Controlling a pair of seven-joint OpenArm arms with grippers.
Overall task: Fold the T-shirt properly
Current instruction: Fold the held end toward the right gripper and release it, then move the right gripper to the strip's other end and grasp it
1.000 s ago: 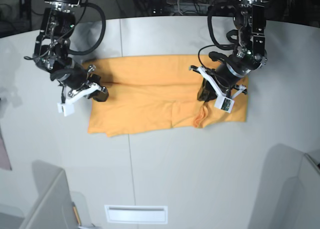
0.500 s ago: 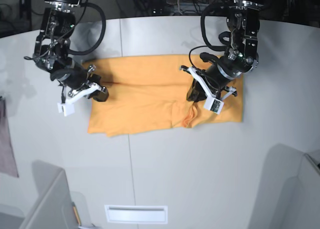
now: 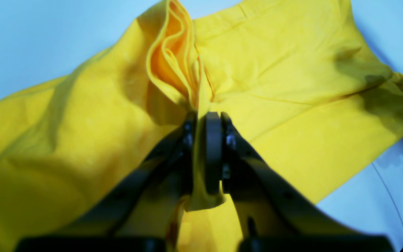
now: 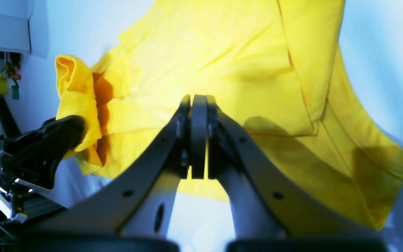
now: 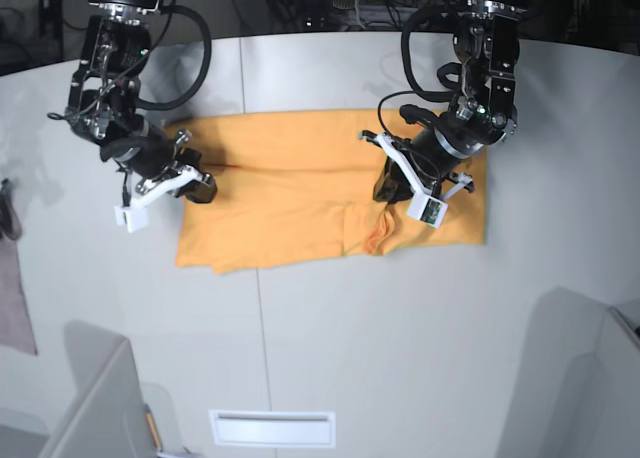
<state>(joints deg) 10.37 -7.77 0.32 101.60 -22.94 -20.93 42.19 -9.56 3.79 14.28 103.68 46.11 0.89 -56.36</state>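
The orange-yellow T-shirt (image 5: 290,193) lies spread across the white table (image 5: 400,328). My left gripper (image 5: 384,195), on the right in the base view, is shut on a raised pleat of the shirt's right part (image 3: 173,59), with cloth showing between the jaws (image 3: 206,119). The shirt bunches up in front of it (image 5: 377,235). My right gripper (image 5: 203,190) is at the shirt's left edge, with its jaws shut (image 4: 198,101) over flat cloth (image 4: 222,52). I see no cloth pinched between them. The black marks and the white tag are hidden.
A pinkish-mauve cloth (image 5: 12,308) hangs at the table's left edge. A white slot (image 5: 272,428) sits in the front of the table, with grey panels at both front corners (image 5: 90,398). Cables and equipment stand behind the far edge (image 5: 330,8).
My left gripper has pulled the shirt's right part a little to the left, so the right edge shifted inward and the fold bunched. My right gripper has stayed still. The mauve cloth at the left edge shifted.
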